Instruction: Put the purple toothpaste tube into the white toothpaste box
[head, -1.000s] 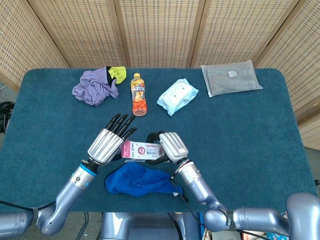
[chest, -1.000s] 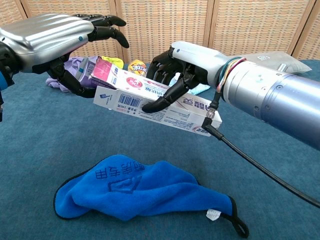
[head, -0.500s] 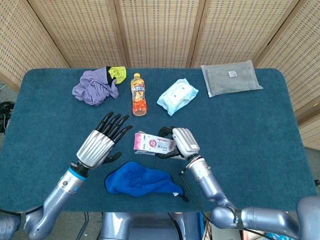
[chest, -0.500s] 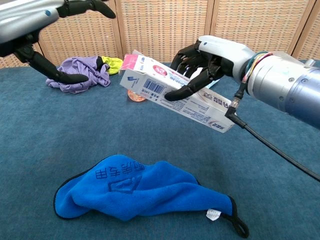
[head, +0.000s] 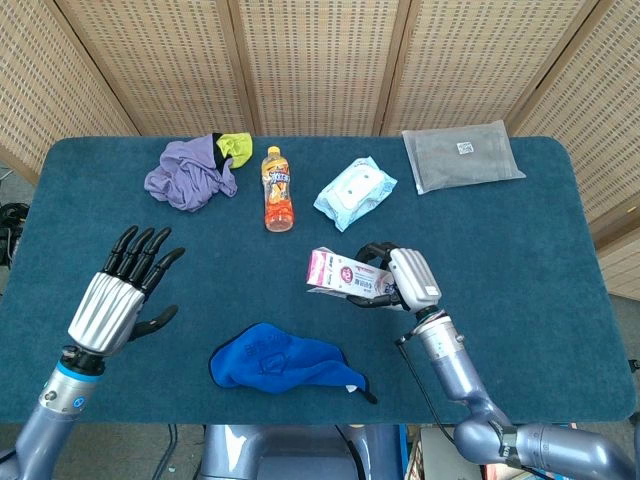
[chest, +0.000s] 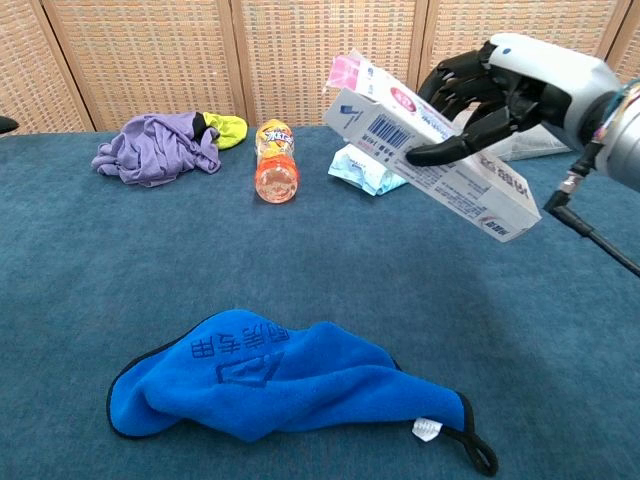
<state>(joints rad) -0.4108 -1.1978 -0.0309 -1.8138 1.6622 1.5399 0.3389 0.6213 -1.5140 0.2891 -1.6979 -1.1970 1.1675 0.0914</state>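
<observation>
Glossy white toothpaste box (chest: 430, 150) gripped aloft by the right hand (head: 408, 276)

The long cardboard box tilts above the felt-covered bench (head: 520, 260); the tube seems hidden inside. The left hand (head: 115, 295) hovers empty, fingers spread.

Right hand (head: 408, 279) gripping a white toothpaste box (head: 345, 274) above the blue table (head: 520, 250), left hand (head: 115, 297) spread near the left edge, blue cloth (head: 278, 360) by the front edge, orange bottle (head: 277, 188), purple cloth (head: 188, 175), wipes pack (head: 354, 191), grey pouch (head: 460, 156) along the far edge.
</observation>
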